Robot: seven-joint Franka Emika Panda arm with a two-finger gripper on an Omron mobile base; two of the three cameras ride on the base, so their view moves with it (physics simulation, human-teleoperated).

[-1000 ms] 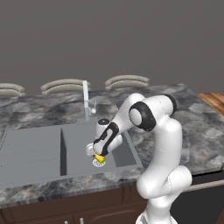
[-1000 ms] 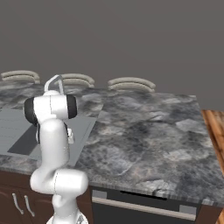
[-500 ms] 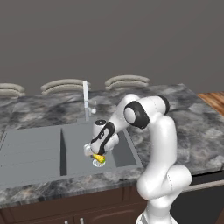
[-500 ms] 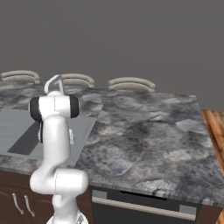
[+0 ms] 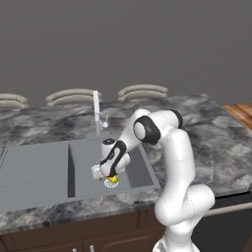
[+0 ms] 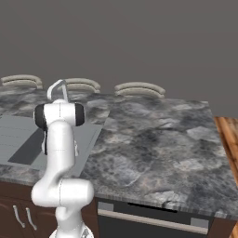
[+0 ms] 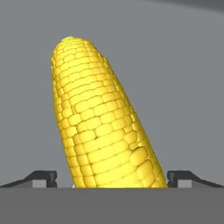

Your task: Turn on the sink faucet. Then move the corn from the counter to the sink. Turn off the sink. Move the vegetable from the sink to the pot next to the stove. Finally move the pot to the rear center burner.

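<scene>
Low inside the sink, the gripper hangs fully open, holding nothing, its tips either side of the corn lying on the basin floor. Closing off-centre could squirt the rounded cob sideways.

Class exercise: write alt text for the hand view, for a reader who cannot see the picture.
A yellow corn cob lies on the flat grey sink floor, leaning from lower right to upper left, with a hint of green at its far end. The open gripper frames it, one dark fingertip showing at each side of the cob's near end.
</scene>
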